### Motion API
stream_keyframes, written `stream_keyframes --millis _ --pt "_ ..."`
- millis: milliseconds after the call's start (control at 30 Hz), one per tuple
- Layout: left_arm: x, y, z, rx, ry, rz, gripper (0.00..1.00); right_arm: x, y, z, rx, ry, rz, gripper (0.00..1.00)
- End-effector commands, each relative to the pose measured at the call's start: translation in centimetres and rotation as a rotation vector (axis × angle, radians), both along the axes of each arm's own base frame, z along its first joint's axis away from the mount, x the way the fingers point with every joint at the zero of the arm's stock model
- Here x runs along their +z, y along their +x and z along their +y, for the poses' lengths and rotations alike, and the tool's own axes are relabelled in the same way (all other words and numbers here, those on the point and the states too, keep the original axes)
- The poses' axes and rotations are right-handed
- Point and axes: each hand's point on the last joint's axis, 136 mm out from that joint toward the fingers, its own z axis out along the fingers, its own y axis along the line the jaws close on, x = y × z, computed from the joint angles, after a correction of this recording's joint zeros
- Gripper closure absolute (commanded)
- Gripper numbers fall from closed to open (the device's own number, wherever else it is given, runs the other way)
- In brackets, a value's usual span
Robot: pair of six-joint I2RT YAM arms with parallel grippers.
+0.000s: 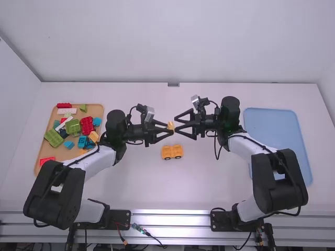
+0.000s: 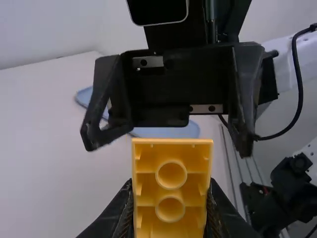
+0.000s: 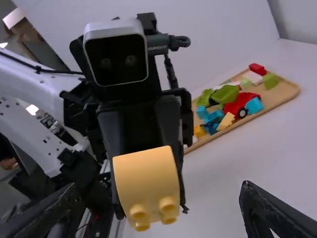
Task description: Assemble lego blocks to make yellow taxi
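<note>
In the high view, my left gripper (image 1: 166,130) is shut on a small yellow-orange block (image 1: 170,125), held above the table's middle. Just right of it stands my right gripper (image 1: 181,124), open and facing the block without touching it. The left wrist view has the hollow side of the block (image 2: 171,191) between the fingers of my left gripper (image 2: 171,218). The block (image 3: 147,183) shows a curved face and studs in the right wrist view, beyond my open right gripper (image 3: 158,210). A yellow car body (image 1: 172,152) with dark wheels rests on the table below both grippers.
A wooden tray (image 1: 44,151) of red, green, blue and white blocks is at the left, partly behind the left arm. The blue tray (image 1: 272,117) lies at the right, beside the right arm. Both forearms reach toward the table's middle.
</note>
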Motion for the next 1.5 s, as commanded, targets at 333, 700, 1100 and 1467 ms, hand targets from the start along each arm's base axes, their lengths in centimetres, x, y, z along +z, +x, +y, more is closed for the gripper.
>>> stream_keyframes --millis 333,700,1100,1467 --pt "0.3 -1.8 -0.5 -0.085 -0.015 0.012 0.99 0.7 -0.9 1.3 0.064 0.013 -0.04 0.47" --pt "0.4 -2.6 -0.6 -0.133 -0.018 0.006 0.98 0.7 -0.9 1.3 0.064 0.013 -0.043 0.64" --pt "0.3 -2.5 -0.5 -0.127 -0.019 0.021 0.19 0.6 -0.4 1.3 0.035 0.008 -0.036 0.96" --pt "-2.6 1.0 1.0 0.097 0.047 0.153 0.01 0.2 3.1 -0.2 -0.144 -0.016 -0.027 1.0"
